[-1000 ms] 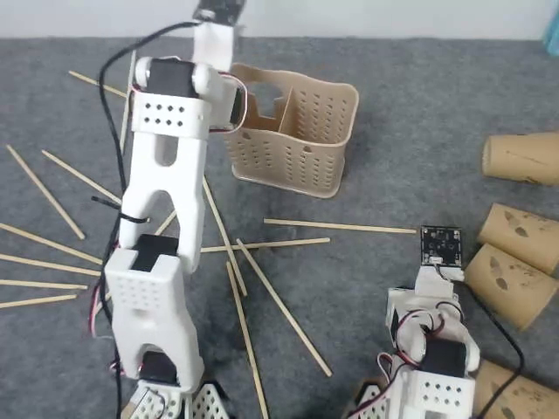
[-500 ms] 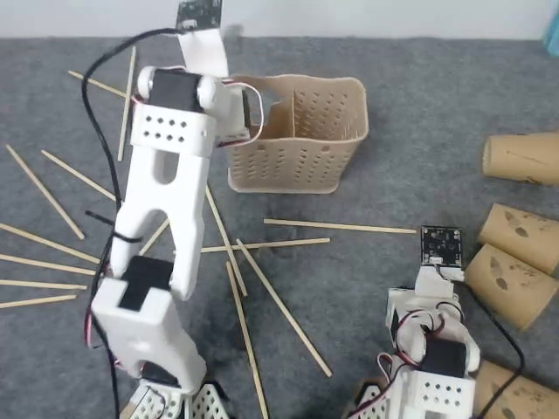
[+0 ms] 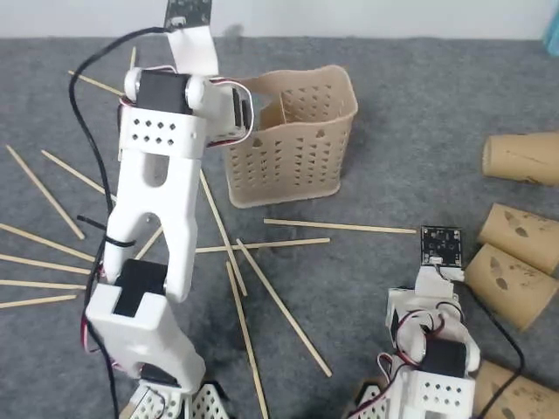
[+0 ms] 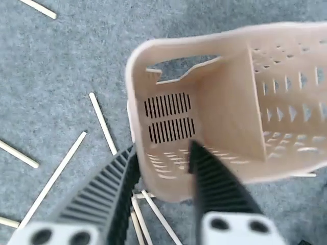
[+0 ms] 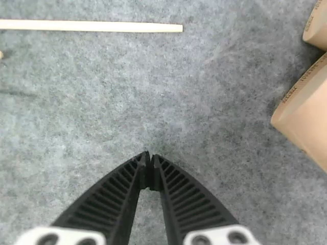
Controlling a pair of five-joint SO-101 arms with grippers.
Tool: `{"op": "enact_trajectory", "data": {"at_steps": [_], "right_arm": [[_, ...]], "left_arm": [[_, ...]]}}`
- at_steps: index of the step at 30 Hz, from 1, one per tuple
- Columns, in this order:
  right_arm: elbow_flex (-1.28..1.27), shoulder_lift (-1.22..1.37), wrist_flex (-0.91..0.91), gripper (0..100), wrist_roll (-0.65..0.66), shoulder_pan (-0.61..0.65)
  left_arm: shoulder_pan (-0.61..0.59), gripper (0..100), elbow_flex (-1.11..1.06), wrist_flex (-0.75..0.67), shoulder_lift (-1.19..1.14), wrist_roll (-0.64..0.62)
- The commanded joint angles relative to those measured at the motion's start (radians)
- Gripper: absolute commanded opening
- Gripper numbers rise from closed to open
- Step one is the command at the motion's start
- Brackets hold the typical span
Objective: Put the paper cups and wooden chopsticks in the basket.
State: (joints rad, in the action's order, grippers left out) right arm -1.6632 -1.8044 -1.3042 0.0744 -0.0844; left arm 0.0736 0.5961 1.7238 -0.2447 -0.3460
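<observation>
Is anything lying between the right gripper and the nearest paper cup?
Nothing visible. Bare carpet separates the right gripper, which is shut, from the nearest paper cup. One chopstick lies clear of that gap.

Setting: a robot test bench, as in a lab or workshop; which of the two cannot be told.
Work surface: a grey felt-like mat (image 3: 410,131) is spread under the right claw (image 5: 149,155).
Equipment: white arms (image 3: 162,175) with exposed servos are fitted; a black cable (image 3: 83,140) is routed behind the left claw (image 4: 163,149); a bare camera board (image 3: 440,245) is mounted above the right claw.
Props: wooden chopsticks (image 3: 341,227) are strewn ahead of the right claw; paper cups (image 3: 522,157) are laid beside it.
Backdrop: a pale wall strip (image 3: 393,17) is seen beyond the left claw.
</observation>
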Motion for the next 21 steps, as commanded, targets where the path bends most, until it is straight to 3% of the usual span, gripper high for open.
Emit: {"op": "enact_trajectory", "data": {"at_steps": [1,7,15,21], "right_arm": [[-0.018,-0.010,-0.007,0.8,0.012,-0.012],[-0.018,-0.010,-0.007,0.8,0.012,-0.013],[-0.018,-0.010,-0.007,0.8,0.012,-0.013],[-0.018,-0.010,-0.007,0.8,0.012,-0.013]], "left_arm": [[-0.009,18,-0.008,0.034,0.115,0.044],[-0.026,18,-0.090,0.034,0.342,0.127],[-0.322,18,-0.223,0.028,0.580,0.244],[-0.514,18,-0.278,0.015,0.632,0.327]]}}
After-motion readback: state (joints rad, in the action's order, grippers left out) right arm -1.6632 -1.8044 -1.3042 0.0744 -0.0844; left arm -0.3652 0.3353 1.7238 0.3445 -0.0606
